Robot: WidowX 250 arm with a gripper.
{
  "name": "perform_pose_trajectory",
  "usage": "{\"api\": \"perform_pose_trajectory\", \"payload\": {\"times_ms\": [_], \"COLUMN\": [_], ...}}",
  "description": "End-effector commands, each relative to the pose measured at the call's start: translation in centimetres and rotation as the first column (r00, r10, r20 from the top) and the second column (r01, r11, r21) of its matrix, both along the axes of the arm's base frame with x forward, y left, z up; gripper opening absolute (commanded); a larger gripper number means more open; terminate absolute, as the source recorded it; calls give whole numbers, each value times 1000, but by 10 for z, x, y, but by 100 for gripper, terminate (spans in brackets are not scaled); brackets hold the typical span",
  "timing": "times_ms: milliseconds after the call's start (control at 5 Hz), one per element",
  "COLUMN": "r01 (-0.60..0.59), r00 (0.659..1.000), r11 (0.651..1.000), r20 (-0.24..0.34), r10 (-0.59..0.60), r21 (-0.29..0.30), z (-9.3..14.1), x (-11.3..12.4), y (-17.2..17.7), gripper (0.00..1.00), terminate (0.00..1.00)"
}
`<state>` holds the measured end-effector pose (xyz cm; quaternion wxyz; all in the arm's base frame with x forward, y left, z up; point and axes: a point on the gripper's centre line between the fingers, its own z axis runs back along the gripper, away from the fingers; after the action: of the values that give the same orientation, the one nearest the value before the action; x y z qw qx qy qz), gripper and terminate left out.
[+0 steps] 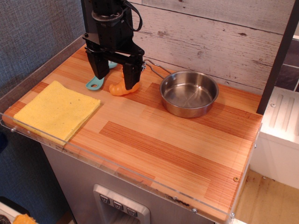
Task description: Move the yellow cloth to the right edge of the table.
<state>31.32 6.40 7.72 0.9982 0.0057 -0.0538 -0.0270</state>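
Nearest us runs the clear acrylic rim (140, 173) along the front of the table (187, 154), and behind it the striped wood planks take up most of the view, bare across the whole middle and right.

Next in size is the yellow cloth (57, 111). It lies flat at about nine o'clock on the table, in the near-left corner, its near edge just beside the rim. It is roughly square and set in line with the table edges, so we see no long axis worth choosing. It is at the wrong end for the task: the right edge lies at three o'clock, well apart from it.

The steel pan (189, 93) sits at about one o'clock, empty as far as we can tell, with its thin handle pointing back toward the arm.

The gripper (114, 72) hangs at eleven o'clock near the back wall, its two black fingers spread with nothing between them. From it, the cloth lies toward seven or eight o'clock, forward and to the left, near but not touching. We judge that this is the relation the coming move turns on: out and down to the cloth first, then a long carry across.

Smallest are the orange croissant toy (122, 87), just below the fingers, and a teal spoon (96, 83) beside it.
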Motion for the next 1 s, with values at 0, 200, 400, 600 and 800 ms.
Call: {"api": "perform_pose_trajectory", "payload": {"times_ms": [0, 200, 400, 600, 800], "r01": [0, -30, -49, -48, 29], "r00": [1000, 1000, 999, 999, 999], "r11": [1000, 1000, 999, 999, 999], "r20": [0, -10, -10, -10, -26], "r10": [0, 30, 49, 48, -28], "r21": [0, -10, -4, 10, 35], "z": [0, -7, -6, -8, -23], "x": [0, -25, -46, -59, -58], "y": [0, 26, 47, 66, 79], "gripper": [100, 100, 100, 100, 100], "terminate": [0, 0, 0, 0, 0]}}
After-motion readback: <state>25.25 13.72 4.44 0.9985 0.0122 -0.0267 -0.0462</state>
